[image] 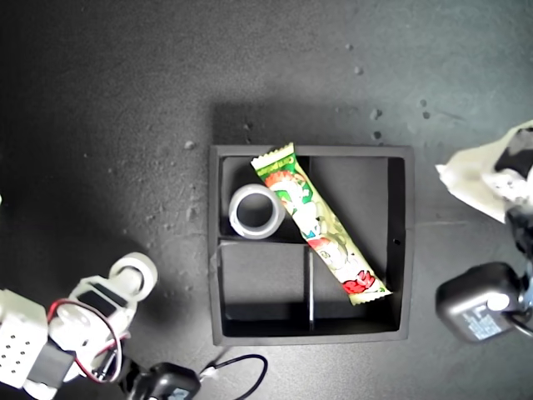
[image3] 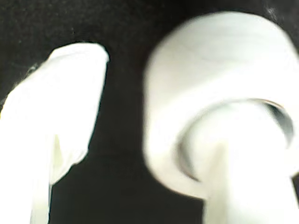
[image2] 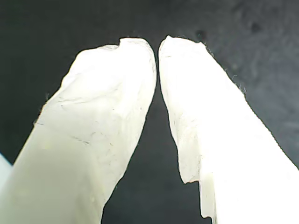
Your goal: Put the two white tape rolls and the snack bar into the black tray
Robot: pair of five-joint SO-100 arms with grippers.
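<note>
Student: Exterior view, please. Location of the task's things?

Legend: Black tray (image: pixel 409 250) mid-worktop (image: pixel 100 100). Snack bar (image: pixel 321 222) lying diagonally inside it, bridging a divider. First white tape roll (image: pixel 256 211) flat in the small compartment toward the exterior view's upper left. Second white tape roll (image: pixel 135 271) outside the tray, at the arm tip in the exterior view's lower left.

Student: First wrist view?

Legend: My first pincer (image2: pixel 157 46) all but closed, tips nearly meeting, nothing between them; bare dark worktop beyond.

Student: Second wrist view?

Legend: My second pincer (image3: pixel 140 121) spread wide. One finger apparently threaded into the open centre of the second white tape roll (image3: pixel 219 88); the other finger (image3: pixel 70 93) standing clear of the roll's outer wall, dark gap between. Picture blurred, so exact contact not certain.

Student: Handling?

Legend: Probably light and stiff, a smooth curved wall likely to slip or roll if nudged. Best taken across the ring wall, one finger inside and one outside, pinched firmly but without crushing.
</note>
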